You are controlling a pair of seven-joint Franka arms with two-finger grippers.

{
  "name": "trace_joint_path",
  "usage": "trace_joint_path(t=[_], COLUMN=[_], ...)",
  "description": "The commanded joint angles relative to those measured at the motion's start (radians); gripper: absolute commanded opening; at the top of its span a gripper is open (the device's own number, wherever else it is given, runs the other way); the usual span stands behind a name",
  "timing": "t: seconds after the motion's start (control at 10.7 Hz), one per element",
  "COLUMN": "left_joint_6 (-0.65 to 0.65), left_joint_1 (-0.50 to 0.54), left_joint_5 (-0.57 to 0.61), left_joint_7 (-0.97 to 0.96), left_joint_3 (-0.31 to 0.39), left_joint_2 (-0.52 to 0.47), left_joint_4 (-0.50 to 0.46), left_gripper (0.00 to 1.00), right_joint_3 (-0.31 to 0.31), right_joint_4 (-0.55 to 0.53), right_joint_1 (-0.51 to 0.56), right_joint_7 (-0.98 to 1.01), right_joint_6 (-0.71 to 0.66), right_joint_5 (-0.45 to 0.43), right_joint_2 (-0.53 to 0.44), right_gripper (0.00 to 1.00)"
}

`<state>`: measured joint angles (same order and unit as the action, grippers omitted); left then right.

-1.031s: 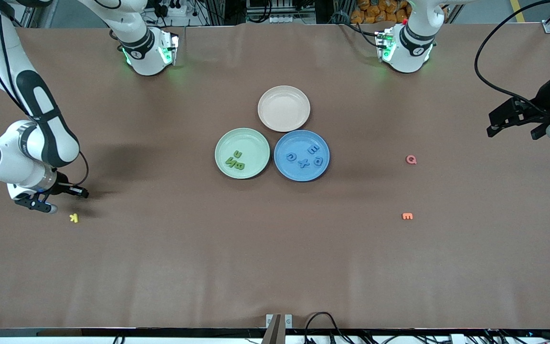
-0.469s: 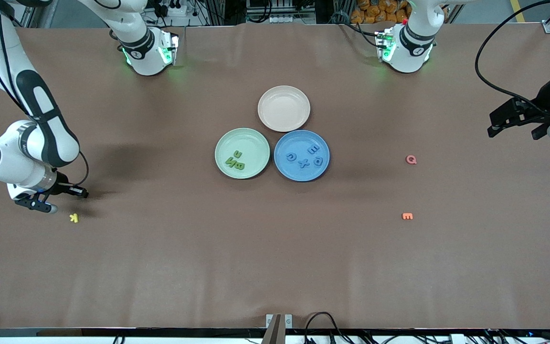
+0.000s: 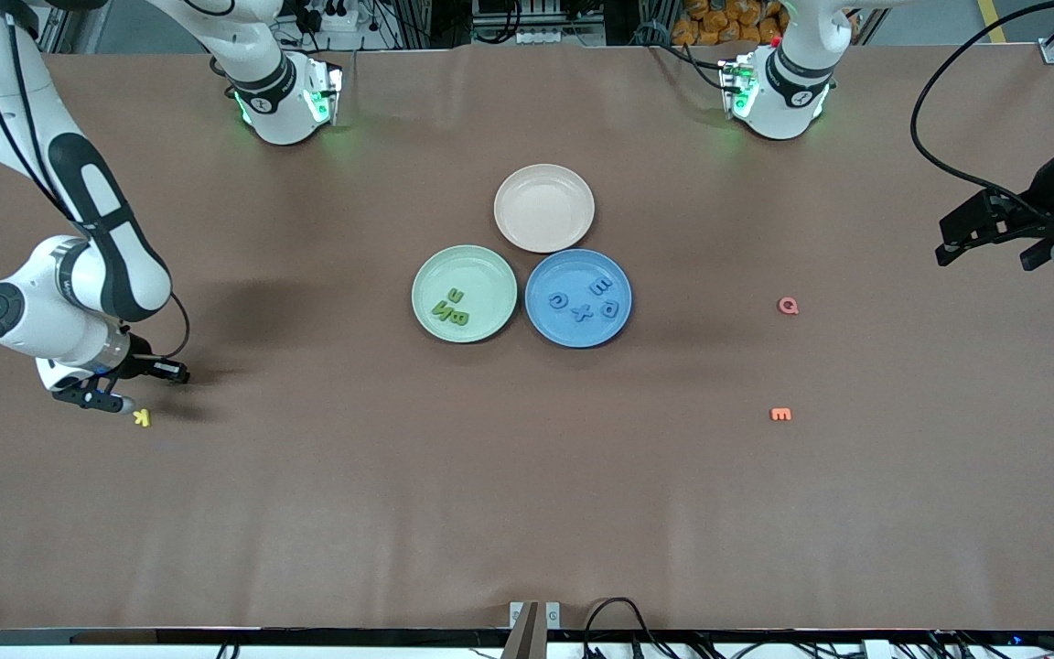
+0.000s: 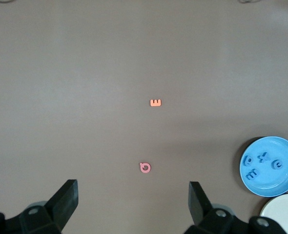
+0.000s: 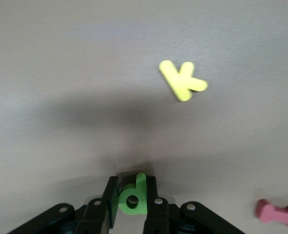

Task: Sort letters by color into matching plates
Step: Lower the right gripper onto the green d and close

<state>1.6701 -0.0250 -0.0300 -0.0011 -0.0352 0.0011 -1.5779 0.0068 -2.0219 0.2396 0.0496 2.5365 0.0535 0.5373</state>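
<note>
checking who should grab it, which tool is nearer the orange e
Left. The left tool hangs over the table's left-arm end, where the orange E lies. The right tool, shut on a green letter, is at the right-arm end.

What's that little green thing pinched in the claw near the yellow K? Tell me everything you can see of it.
It is a small bright green letter piece, flat and chunky, foam-like in look, shaped like a "d" or "p" with a round hole through its bowl. It stands on edge, clamped between the two black fingers of the right gripper, which are shut on its side edges. It is held close above the brown tabletop, beside the yellow K. Only the fingers appear to touch it.
</note>
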Motion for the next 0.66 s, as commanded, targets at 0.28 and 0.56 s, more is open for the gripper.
trace_joint_path(t=[0.28,0.56], left_joint_6=[0.016,0.016], left_joint_1=[0.005,0.004], left_joint_5=[0.002,0.002], left_joint_7=[0.018,0.018], left_joint_3=[0.0,-0.002], left_joint_2=[0.01,0.016], left_joint_4=[0.015,0.015], left_gripper=[1.0,1.0], right_joint_3=[-0.001,-0.002], right_joint_4=[-0.012,-0.011], right_joint_1=[-0.176,-0.297], right_joint_7=[-0.27,-0.37], right_joint_6=[-0.056,-0.12], right_joint_5=[0.002,0.002], right_joint_2=[-0.063,-0.095], right_gripper=[0.23,0.23])
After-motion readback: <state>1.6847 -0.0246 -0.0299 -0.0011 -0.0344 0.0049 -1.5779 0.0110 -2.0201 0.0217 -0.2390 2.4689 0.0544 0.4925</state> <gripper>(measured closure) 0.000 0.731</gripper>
